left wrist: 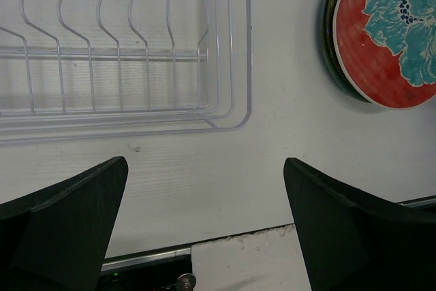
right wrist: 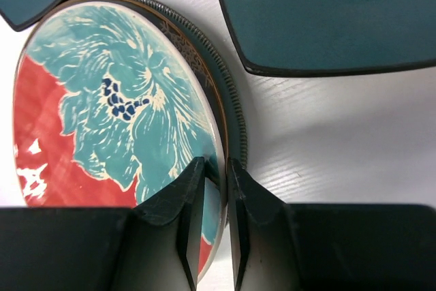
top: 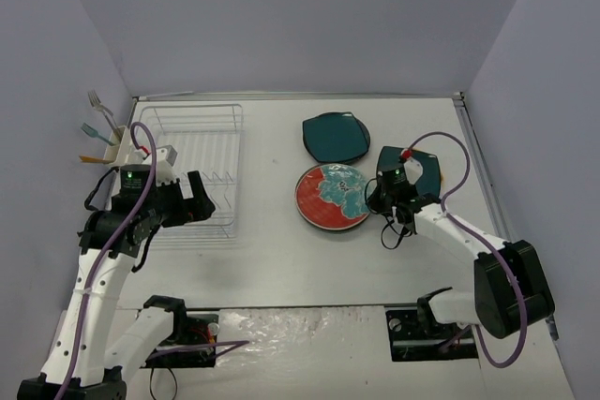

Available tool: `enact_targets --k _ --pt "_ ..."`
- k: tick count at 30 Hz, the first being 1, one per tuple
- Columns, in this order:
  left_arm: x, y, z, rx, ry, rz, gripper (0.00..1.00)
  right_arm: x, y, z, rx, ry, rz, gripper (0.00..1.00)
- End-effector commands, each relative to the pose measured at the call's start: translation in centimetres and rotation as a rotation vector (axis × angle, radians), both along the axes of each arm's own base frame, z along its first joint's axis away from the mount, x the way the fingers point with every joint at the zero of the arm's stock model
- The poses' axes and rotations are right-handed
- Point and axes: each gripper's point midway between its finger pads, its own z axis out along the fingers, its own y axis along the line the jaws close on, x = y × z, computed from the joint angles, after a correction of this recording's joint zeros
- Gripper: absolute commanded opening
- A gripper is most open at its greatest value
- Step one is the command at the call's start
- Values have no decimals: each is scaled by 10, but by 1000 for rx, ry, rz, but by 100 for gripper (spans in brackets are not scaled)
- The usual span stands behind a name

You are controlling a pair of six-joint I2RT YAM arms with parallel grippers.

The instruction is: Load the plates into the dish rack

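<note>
The red plate (top: 330, 196) with its teal flower lies flat near the middle of the worktop (top: 281, 259). It rests on a darker plate (right wrist: 235, 100) whose beaded rim shows past its edge. The right tool (right wrist: 215, 163) is clenched on the red plate's right-hand rim, with that rim pinched between its 2 fingers. From these views I cannot tell whether the rim is raised off the plate beneath.

2 dark teal plates lie flat close by. 1 teal plate (top: 335, 136) lies just behind the red plate. The other teal plate (top: 429, 175) lies just to its right and is partly covered by the right arm.

The dish rack (top: 192, 138) stands well to the left of these plates, at the far left of the worktop. A small white cup (top: 114, 145) on its left side holds forks (top: 97, 100).

The left tool (left wrist: 206, 161) is released, its fingers spread wide and holding nothing. In the top view it is at the rack's near right corner. Its own camera looks down on bare worktop, with the rack's corner on one side and the red plate on the other.
</note>
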Motion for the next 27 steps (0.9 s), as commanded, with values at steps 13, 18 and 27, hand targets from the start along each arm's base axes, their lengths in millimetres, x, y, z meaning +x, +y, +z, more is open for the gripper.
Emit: enact_targets --k 13,18,27 --pt "18 -10 18 -25 -84 -54 97 -34 -30 10 16 -68 -78 0" --pt "19 -13 16 -32 -76 -62 97 -39 -33 12 46 -84 -89 0" --pt "18 -14 13 -36 -69 -67 97 -41 -33 16 74 -102 -96 14"
